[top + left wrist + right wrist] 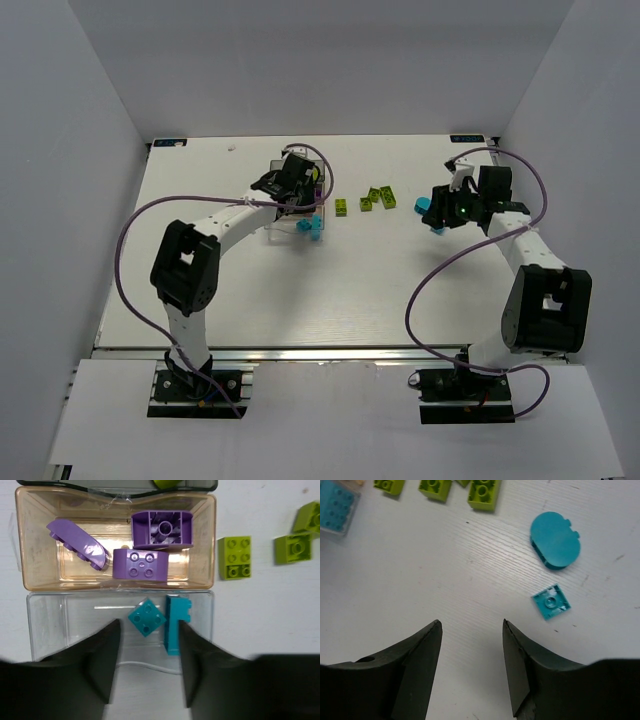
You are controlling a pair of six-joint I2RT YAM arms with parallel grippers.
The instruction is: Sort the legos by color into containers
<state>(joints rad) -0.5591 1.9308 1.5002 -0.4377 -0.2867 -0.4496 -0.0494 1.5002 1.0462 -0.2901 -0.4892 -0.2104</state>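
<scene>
Three purple legos [140, 564] lie in the amber container [22, 540]. In the clear container [45, 625] sit two cyan legos: a square one [146, 617] and one on its side [176, 622] against the right finger. My left gripper [149, 630] [300, 190] hangs open over this container, gripping nothing. A smoky grey container [200, 485] above holds a lime piece [167, 483]. My right gripper [472, 625] [445, 205] is open and empty over the bare table, with a rounded cyan lego [555, 540] and a small square cyan one [550, 601] to its right.
Lime legos [341, 206] [366, 203] [383, 195] lie in a loose row on the table between the containers and the right gripper. Three show in the left wrist view, right of the containers [235, 557]. White walls enclose the table [330, 300].
</scene>
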